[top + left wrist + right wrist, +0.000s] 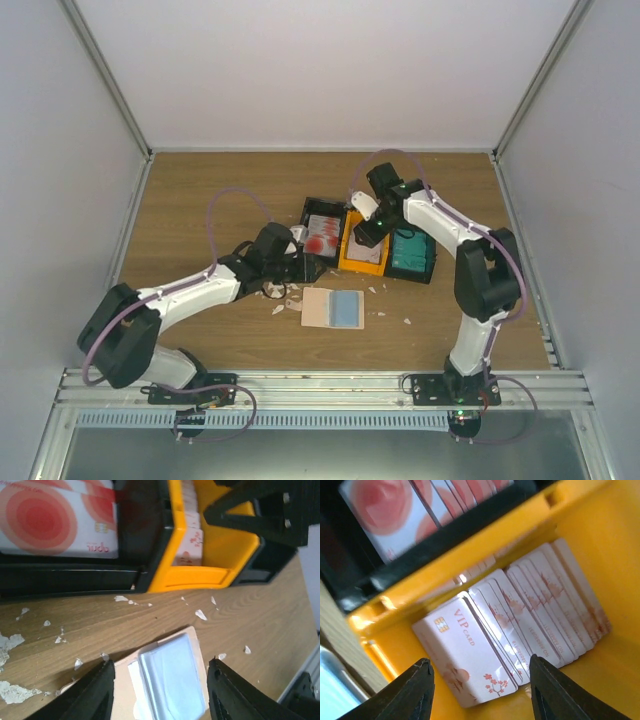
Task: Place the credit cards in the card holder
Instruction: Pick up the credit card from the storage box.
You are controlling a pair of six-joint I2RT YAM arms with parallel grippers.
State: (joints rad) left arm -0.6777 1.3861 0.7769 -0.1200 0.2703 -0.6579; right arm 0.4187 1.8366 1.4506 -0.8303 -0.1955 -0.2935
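The card holder (pixel 318 308) lies open on the table with light blue plastic sleeves on its right half. In the left wrist view the holder (pixel 122 690) and blue sleeves (pixel 172 680) sit between my fingers. My left gripper (pixel 293 268) (pixel 160 662) is open and empty, just above and left of the holder. My right gripper (pixel 368 232) (pixel 480 661) is open and empty, lowered into the orange bin (pixel 362 255) over a row of white VIP cards (pixel 470 655). White cards with a red round mark (pixel 322 236) (pixel 50 520) lie in a black bin.
Three bins stand side by side behind the holder: black (pixel 310 210), orange (pixel 200 575) and a dark one holding teal cards (pixel 410 255). Small white scraps (pixel 285 300) (pixel 12 690) litter the wood around the holder. Enclosure walls stand on three sides.
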